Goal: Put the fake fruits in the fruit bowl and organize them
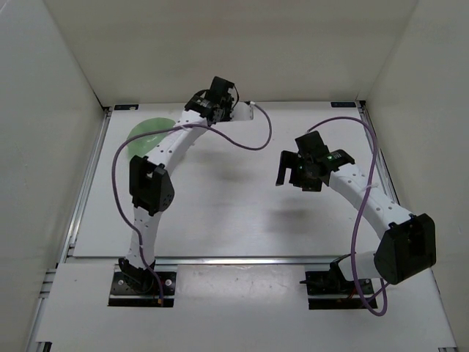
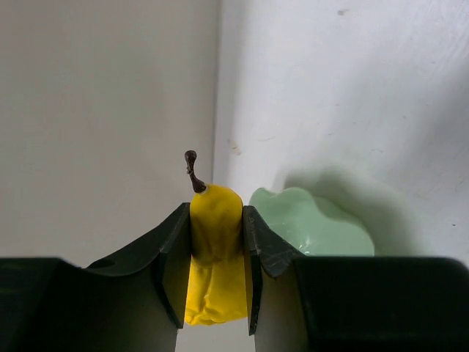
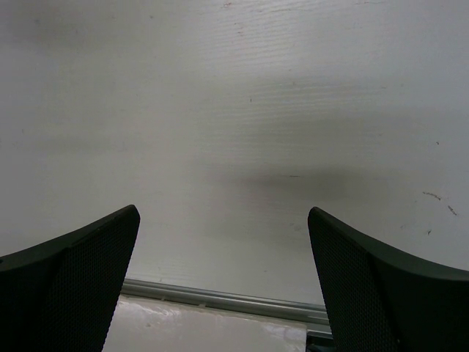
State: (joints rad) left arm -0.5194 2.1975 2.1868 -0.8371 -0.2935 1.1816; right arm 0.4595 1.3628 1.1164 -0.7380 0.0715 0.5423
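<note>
Pear [image 2: 215, 264] pinched in left end effector [image 2: 216, 220], left-wrist view only; right end effector [image 3: 221, 213] wide, empty

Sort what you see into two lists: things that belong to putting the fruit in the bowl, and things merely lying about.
Belongs to the job:
- yellow pear, gripped in the left hand
- mint-green fruit bowl

Just there:
- right hand, open and empty
- purple cables
- white table
- white walls
</note>
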